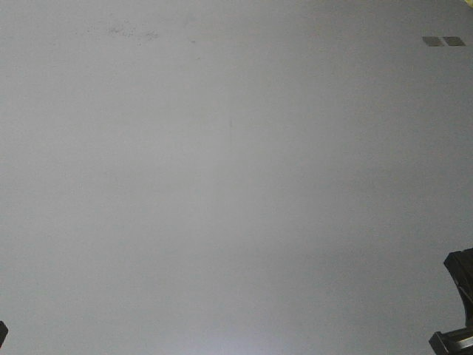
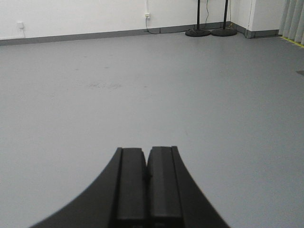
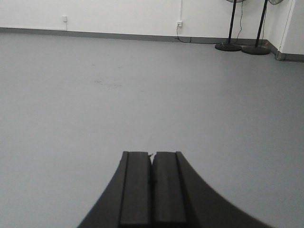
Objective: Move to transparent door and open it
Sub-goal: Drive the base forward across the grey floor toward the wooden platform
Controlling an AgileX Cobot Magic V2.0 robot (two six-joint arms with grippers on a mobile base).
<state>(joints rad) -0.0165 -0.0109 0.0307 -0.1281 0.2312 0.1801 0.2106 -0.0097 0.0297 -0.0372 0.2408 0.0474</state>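
A plain, pale grey floor [image 1: 222, 185] fills the front view, broken only by two small olive-grey rectangular patches [image 1: 443, 41] and a faint speckle of darker scuff marks [image 2: 104, 86]. The wall [image 2: 71, 14] is white, edged by a darker grey skirting board [image 2: 71, 37] and dotted with a white socket [image 2: 147, 15]. Two stands [image 2: 198, 32] are black from pole to round base. Pale grey vertical blinds [image 2: 292, 19] hang above a yellow floor stripe [image 2: 294, 42]. The left gripper [image 2: 146, 156] and right gripper [image 3: 152, 156] are matt black.

Left tool [image 2: 146, 159], right tool [image 3: 152, 159], both closed
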